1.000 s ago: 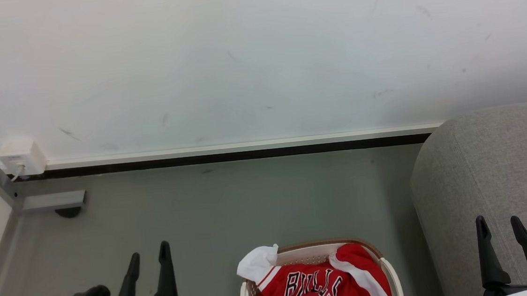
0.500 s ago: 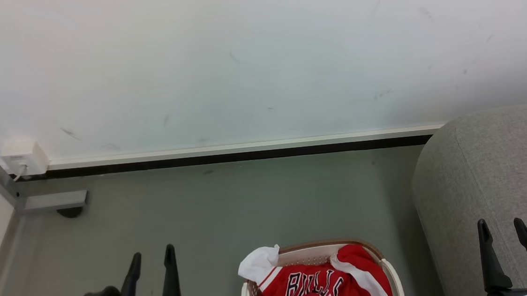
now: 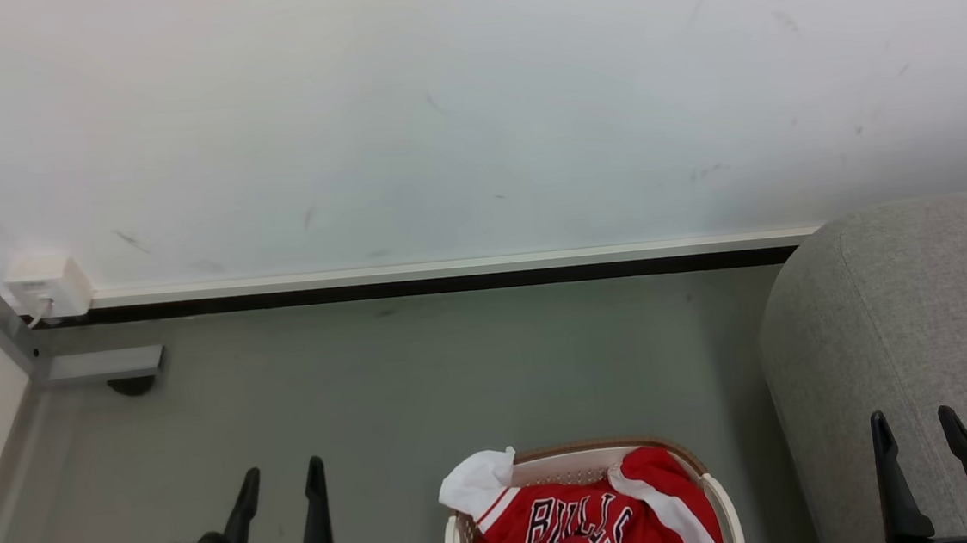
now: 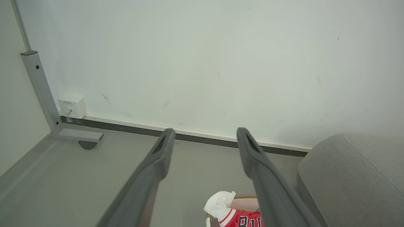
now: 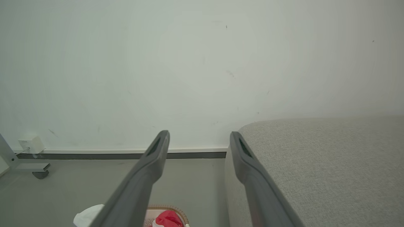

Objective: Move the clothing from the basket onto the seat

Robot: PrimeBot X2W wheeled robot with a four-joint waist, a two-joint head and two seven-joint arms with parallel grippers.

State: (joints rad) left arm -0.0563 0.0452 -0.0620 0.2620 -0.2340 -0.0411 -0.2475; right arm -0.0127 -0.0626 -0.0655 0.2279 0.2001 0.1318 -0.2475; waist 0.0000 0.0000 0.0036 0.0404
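Head view, cream basket (image 3: 568, 465) filled with red clothing (image 3: 582, 531), left pincer (image 3: 283, 468) and right pincer (image 3: 912, 416) wide apart, empty.

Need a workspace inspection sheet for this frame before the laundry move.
Surface: plain grey floor; small cream perforated plastic basket stands on it.
Job's things: red white-trimmed "BULLS" clothing heaped in basket, white fabric over its rim; light-grey fabric sofa seat at right, apart.
Clutter: nothing seen.
Claws: left claw and right claw open, empty, flanking basket.
Cables: short white lead at white wall box.
Surroundings: scuffed white wall, grey metal frame leg at left.
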